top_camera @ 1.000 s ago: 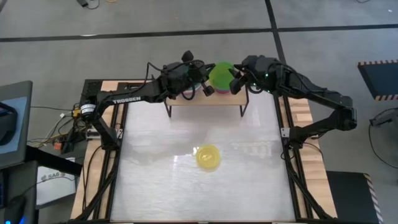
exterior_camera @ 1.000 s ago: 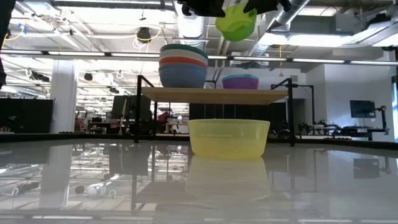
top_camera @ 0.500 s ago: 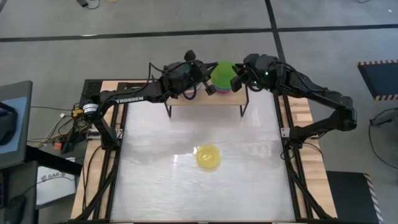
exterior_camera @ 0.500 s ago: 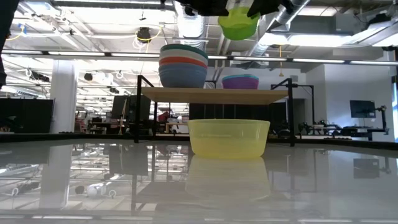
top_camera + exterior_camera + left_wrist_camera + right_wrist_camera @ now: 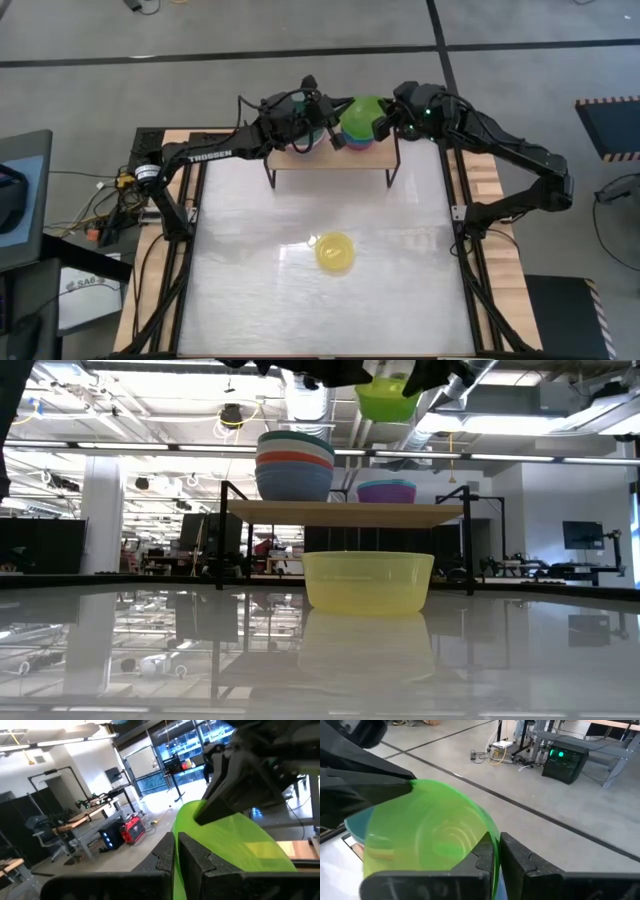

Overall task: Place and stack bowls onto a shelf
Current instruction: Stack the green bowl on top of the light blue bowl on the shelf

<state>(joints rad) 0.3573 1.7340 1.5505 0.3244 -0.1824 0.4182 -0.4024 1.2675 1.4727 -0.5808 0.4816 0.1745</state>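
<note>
High view: both grippers, left & right, pinching lime bowl by opp rims, held above pink/cyan stack on shelf. Risk: uneven release or off-centre drop tilts bowl, slides off stack.

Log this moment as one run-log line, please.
left gripper: shut on lime green bowl | right gripper: shut on it | above shelf | yellow bowl: on table

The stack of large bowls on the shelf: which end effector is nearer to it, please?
Left. The left end effector hangs above the stack of large bowls, gripping the lime green bowl; the right end effector grips its far rim, above the smaller stack.
</note>
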